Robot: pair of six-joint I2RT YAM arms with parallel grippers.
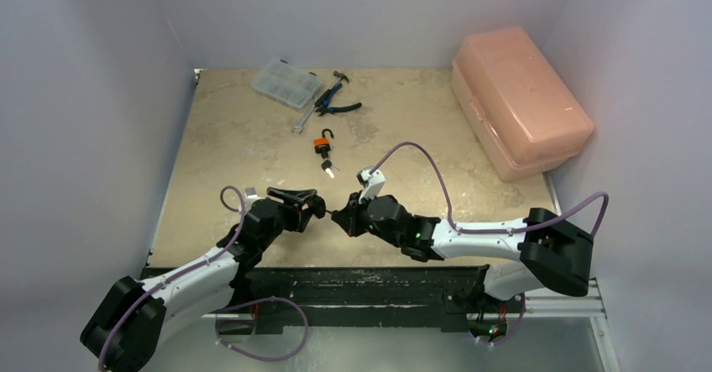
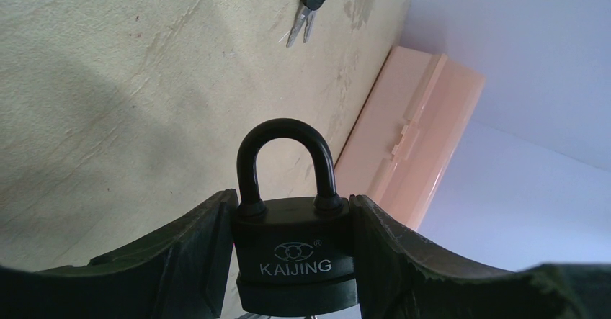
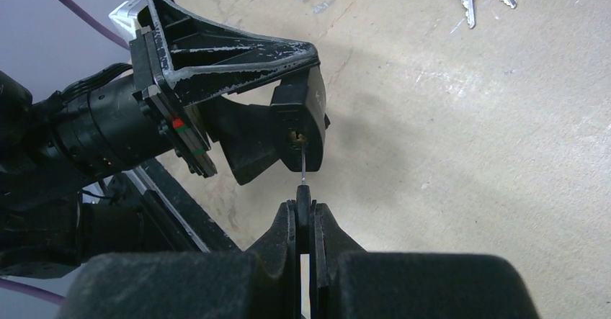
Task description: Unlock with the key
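My left gripper is shut on a black KAIJING padlock, its black shackle closed. In the right wrist view the padlock shows its keyhole end, held between the left fingers. My right gripper is shut on a black-headed key; the thin blade points up and its tip sits at the keyhole. In the top view the two grippers meet near the table's front middle, with the right gripper just right of the left.
A spare pair of keys lies on the table beyond the grippers, with an orange padlock behind it. Pliers, a wrench and a clear parts box lie at the back. A pink plastic case stands at the right.
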